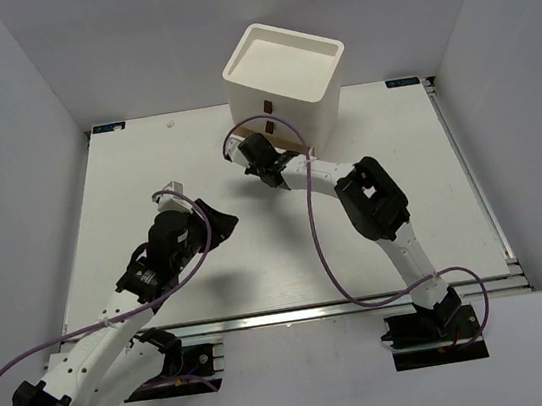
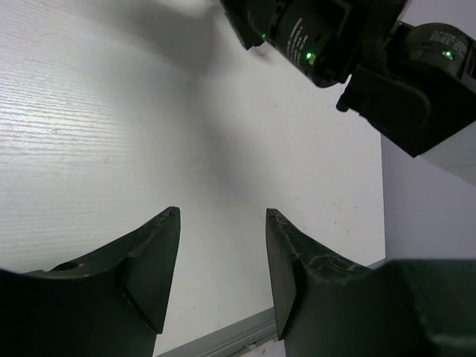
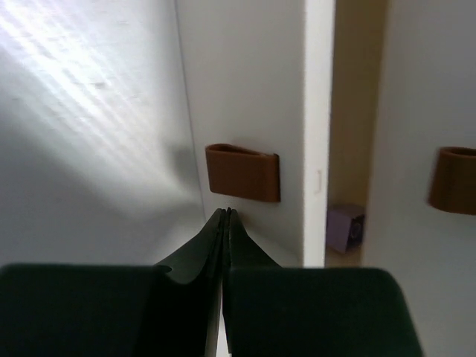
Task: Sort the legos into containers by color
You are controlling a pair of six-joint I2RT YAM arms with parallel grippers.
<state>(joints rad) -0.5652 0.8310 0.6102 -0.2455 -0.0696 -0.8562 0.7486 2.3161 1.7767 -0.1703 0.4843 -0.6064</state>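
- The white, faintly grained table (image 1: 420, 182) sits between pale grey walls (image 1: 17, 117).
- The white cabinet (image 1: 283, 75) stands at the table's far middle.
- The left gripper (image 2: 222, 216) hangs over bare table, its jaws parted with nothing between them.
- The right gripper (image 3: 225, 213) is clenched tight and empty. Its tips are just beside 1 brown pull (image 3: 242, 172) on a drawer front (image 3: 245, 89); whether they touch is unclear.
- 1 lavender lego (image 3: 345, 227) lies inside the gap beside that front.

A lavender lego (image 3: 346, 229) sits half hidden behind a drawer front (image 3: 245, 89); another pull (image 3: 454, 181) is cut off.
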